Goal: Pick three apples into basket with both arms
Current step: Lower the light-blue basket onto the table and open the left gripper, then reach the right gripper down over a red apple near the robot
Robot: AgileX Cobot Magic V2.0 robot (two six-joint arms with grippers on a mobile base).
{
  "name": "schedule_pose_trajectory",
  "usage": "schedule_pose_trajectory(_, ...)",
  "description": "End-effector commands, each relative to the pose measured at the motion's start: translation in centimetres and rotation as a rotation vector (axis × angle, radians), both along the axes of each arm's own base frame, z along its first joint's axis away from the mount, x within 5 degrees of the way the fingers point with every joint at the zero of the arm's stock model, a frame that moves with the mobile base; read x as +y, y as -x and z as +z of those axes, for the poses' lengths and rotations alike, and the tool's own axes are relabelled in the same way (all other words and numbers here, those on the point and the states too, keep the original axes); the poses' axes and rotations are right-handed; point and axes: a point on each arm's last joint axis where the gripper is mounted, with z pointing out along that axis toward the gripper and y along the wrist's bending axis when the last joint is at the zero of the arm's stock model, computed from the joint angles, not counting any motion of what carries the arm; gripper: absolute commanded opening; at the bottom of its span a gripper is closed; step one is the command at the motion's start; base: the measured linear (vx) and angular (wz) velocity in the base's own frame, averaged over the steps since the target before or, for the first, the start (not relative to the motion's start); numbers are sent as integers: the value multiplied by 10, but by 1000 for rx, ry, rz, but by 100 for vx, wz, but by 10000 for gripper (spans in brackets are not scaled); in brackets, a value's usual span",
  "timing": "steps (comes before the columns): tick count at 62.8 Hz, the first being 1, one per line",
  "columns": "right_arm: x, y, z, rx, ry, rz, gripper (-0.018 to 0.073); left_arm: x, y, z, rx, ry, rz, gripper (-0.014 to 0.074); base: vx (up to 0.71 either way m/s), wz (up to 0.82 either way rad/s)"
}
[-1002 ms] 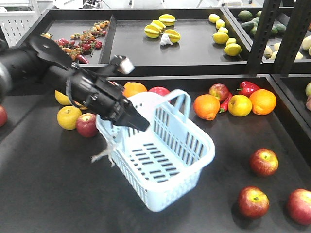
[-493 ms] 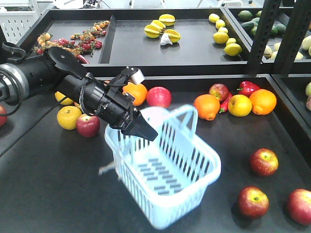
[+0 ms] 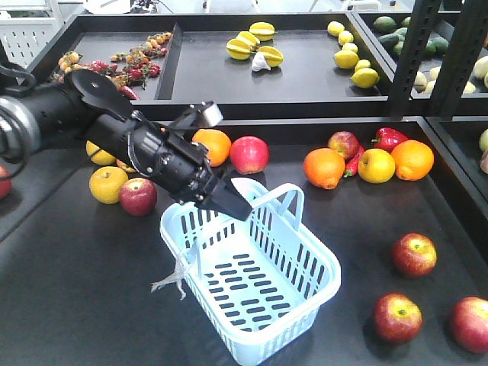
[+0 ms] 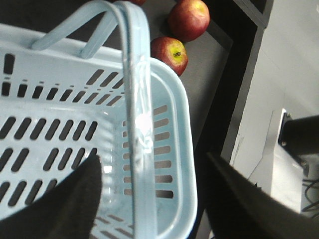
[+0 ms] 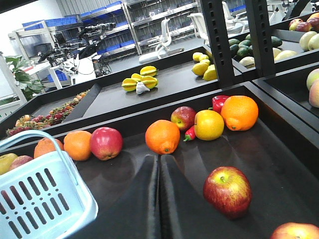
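Basket [image 3: 255,347] rests on the dark bench [image 3: 91,290] directly beneath the left gripper [image 4: 152,155], whose fingers [image 4: 75,199] stand wide apart on either side of one hoop handle [image 4: 137,124], gripping nothing. Just past the basket's rim, ahead of that gripper, lie two red apples [image 4: 170,54]. Right gripper [image 5: 159,199] has its fingers [image 5: 144,199] pressed together and empty; one red apple [image 5: 227,191] lies just ahead to its right, the basket's corner sits off to its left, and oranges [image 5: 162,136] and a yellow apple [image 5: 209,124] lie farther ahead.
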Motion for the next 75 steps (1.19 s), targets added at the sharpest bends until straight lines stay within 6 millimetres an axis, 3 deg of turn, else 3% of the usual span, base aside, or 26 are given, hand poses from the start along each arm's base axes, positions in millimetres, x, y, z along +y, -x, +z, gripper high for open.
schedule_pose_trajectory(1,0,0,3,-68,11,-8,-4,6,21,56,-48,52,30,266,0,0)
schedule_pose_trajectory(11,0,0,3,-68,11,-8,-4,27,50,99,-169,-46,89,-11,0,0)
schedule_pose_trajectory(20,0,0,3,-68,11,-8,-4,50,90,133,-295,-108,127,-8,0,0)
schedule_pose_trajectory(29,0,0,3,-68,11,-8,-4,67,136,136,-355,-94,133,-8,0,0)
schedule_pose_trajectory(41,0,0,3,-68,11,-8,-4,91,184,95,-422,-62,290,-8,0,0)
schedule_pose_trajectory(59,0,0,3,-68,11,-8,-4,125,232,-26,-409,-72,581,-8,0,0)
schedule_pose_trajectory(68,0,0,3,-68,11,-8,-4,132,245,-50,-399,-72,633,-8,0,0)
schedule_pose_trajectory(75,0,0,3,-68,11,-8,-4,134,246,-50,-423,-65,651,-8,0,0)
